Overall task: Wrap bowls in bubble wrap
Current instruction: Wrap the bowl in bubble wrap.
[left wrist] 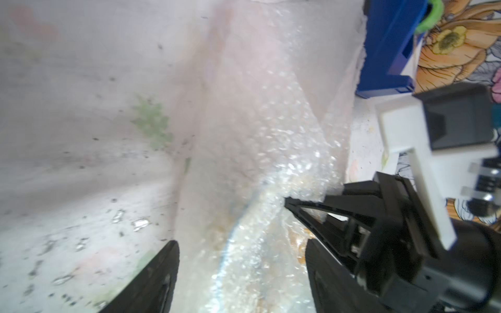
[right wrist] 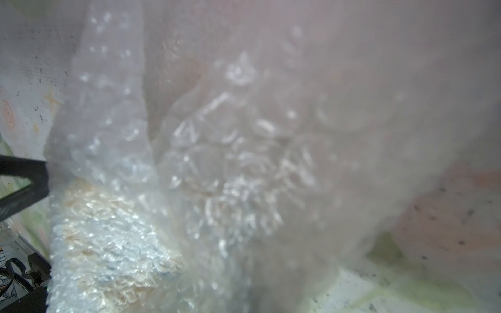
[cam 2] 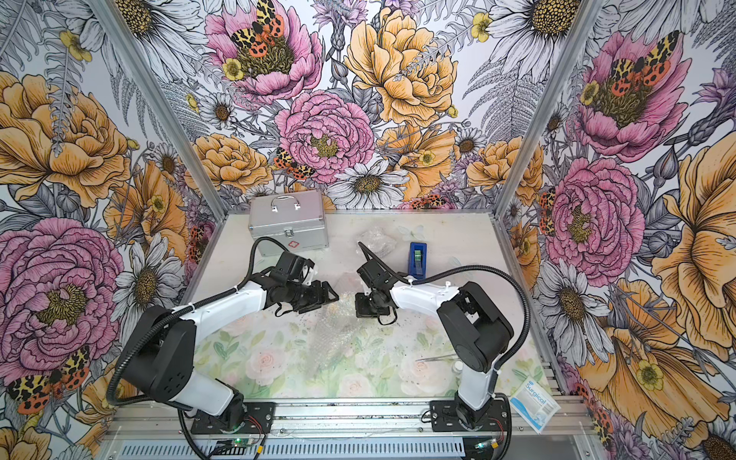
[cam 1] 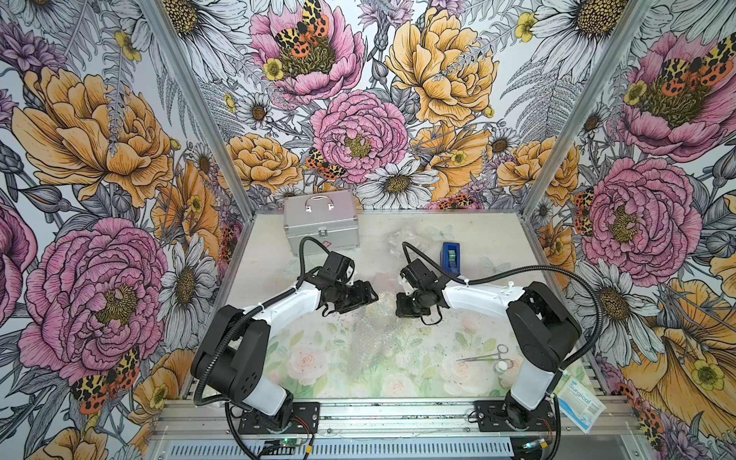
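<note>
Left pincer [left wrist: 242, 244] is spread wide, its fingers [left wrist: 154, 276] flanking a wrapped lump; whether they touch it can't be made out. Right pincer [left wrist: 287, 207] is pressed together, pinching a fold of the bubble wrap [left wrist: 271, 130] just past the left fingertips. One bowl [left wrist: 233, 238] lies between the left fingers under the wrap, a blue rim and yellowish pattern showing through, blurred. Silver case [cam 1: 320, 227] sits beyond the left pincer at the back wall, lid down, contents hidden. A crumpled bundle [cam 1: 398, 239] of plastic lies beyond the right pincer; what it holds can't be told. Blue tape dispenser [cam 1: 451, 255] stands just beyond the right wrist, outer side. Left arm [cam 1: 286, 302] and right arm [cam 1: 478, 298] both rise from the near rail, elbows out, forearms angled inward, so the pincers face each other tip to tip, close but apart, over the wrap. From there the sheet trails flat toward the near edge. Forceps [cam 1: 484, 354] and a small vial [cam 1: 502, 366] lie on the near side of the right pincer, beside that arm. A packet [cam 1: 579, 402] marked Surgical overhangs the near right corner. Bare table [cam 1: 271, 255] shows on the left pincer's outer side, up to the wall.
</note>
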`<state>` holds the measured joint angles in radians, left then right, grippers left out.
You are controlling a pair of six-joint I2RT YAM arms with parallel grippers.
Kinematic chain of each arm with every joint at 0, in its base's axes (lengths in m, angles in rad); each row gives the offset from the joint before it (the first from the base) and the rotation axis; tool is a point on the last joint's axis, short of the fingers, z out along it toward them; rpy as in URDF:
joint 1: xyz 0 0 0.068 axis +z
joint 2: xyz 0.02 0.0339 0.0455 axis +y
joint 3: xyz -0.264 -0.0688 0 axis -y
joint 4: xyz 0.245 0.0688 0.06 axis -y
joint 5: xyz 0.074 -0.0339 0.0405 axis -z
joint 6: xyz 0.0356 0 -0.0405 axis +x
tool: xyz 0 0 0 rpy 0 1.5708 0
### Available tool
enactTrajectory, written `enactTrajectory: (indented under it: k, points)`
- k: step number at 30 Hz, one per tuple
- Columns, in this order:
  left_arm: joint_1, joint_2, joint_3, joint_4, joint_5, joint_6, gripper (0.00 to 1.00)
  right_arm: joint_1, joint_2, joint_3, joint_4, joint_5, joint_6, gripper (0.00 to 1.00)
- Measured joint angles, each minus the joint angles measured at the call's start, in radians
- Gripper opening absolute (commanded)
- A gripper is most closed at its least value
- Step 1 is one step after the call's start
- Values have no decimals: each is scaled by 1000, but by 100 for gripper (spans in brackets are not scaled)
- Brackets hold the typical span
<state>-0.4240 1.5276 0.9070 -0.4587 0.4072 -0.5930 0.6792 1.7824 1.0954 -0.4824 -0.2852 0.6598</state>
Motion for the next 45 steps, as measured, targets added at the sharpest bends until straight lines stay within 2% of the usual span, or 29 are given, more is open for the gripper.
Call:
enactTrajectory:
  k: [3, 6, 14, 16, 19, 21, 25, 29, 30, 33, 38, 45]
  points:
    - [65, -13, -3, -17, -4, 15, 78, 0, 0, 0, 0, 0, 0, 6]
    - [84, -9, -3, -17, -3, 28, 76, 0, 0, 0, 0, 0, 0, 6]
    - [-66, 119, -2, 7, 10, 27, 72, 5, 0, 9, -14, 0, 0, 6]
    - [-84, 139, -2, 24, 11, 13, 64, 9, 0, 13, -16, 0, 0, 6]
    - [-98, 179, 9, 48, 21, -7, 45, 11, 0, 16, -19, 1, 1, 9]
    - [-100, 206, 24, 61, 32, -16, 29, 11, 0, 16, -23, 5, 5, 19]
    - [-106, 225, 28, 64, 35, -14, 18, 2, -13, 16, -19, 12, 25, 37]
    - [-121, 220, 28, 64, 38, -6, 14, -35, -82, 16, -18, 22, 35, 50]
    - [-125, 220, 28, 63, 38, -2, 13, -50, -105, 16, -17, 23, 39, 57]
    - [-133, 219, 28, 62, 38, 1, 12, -109, -176, 16, -12, 22, 42, 64]
    - [-149, 206, 28, 40, 31, 21, 12, -228, -217, 26, -3, -9, 45, 66]
    - [-225, 140, 34, -2, 16, 80, 10, -316, -137, 61, -11, -79, -1, 63]
